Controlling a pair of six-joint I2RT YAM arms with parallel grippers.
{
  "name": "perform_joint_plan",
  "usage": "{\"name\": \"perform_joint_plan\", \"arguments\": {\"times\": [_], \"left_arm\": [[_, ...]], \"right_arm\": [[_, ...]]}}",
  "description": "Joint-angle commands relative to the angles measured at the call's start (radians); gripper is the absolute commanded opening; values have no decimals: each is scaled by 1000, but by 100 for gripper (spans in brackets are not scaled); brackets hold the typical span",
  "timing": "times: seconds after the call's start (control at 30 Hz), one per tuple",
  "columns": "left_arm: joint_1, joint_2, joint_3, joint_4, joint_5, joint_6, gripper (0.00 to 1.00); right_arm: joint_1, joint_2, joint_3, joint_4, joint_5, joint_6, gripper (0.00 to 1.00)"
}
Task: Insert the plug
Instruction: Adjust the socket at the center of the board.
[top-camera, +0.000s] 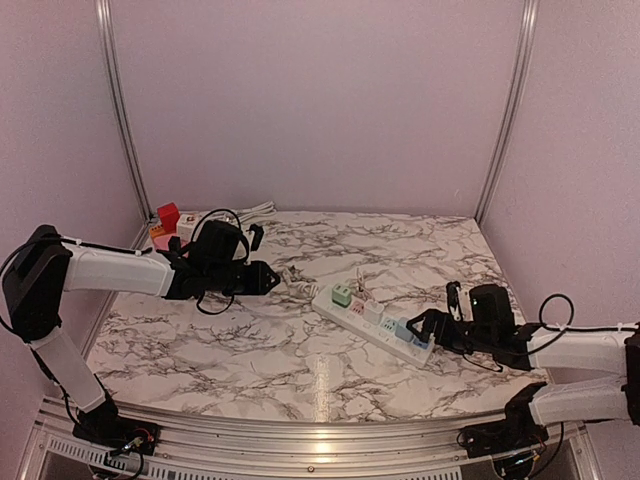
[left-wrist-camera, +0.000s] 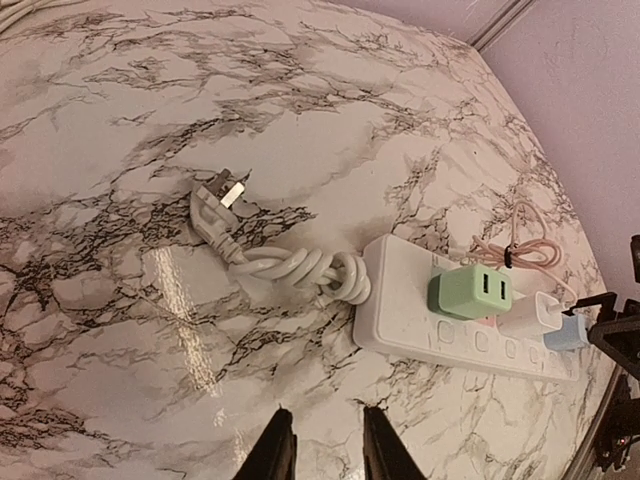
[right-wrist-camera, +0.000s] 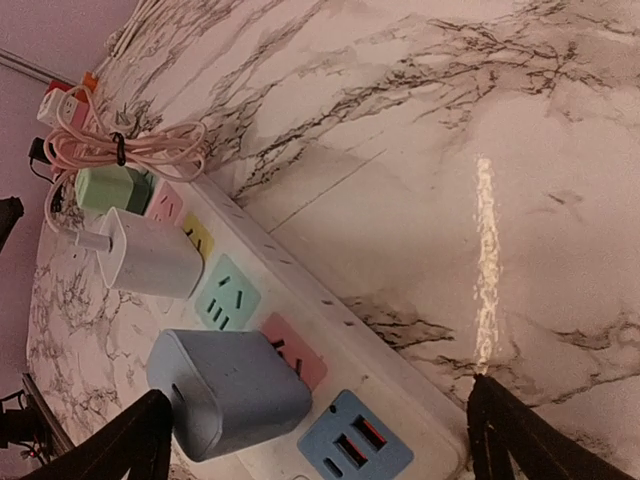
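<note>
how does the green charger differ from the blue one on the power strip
The green charger is mint green, with two slots on its face; the blue charger is pale blue and rounded. Green sits nearest the power strip's cord end, blue toward the other end. Both are on that white strip.

One power strip (left-wrist-camera: 410, 320), three plugged-in chargers (left-wrist-camera: 470, 292) (left-wrist-camera: 530, 315) (left-wrist-camera: 565, 333), one coiled pink cable (left-wrist-camera: 520, 250), one loose plug (left-wrist-camera: 228, 195).
</note>
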Motion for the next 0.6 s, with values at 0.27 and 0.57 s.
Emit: {"name": "perform_joint_plan", "arguments": {"times": [0.27,0.57], "left_arm": [[0,6,-10,15,-2,-5,25],[0,6,-14,16,-1,-4,25]], "right_arm": [[268,140,53,110,6,-49,96],[482,450,265,183,20,-63,96]]}}
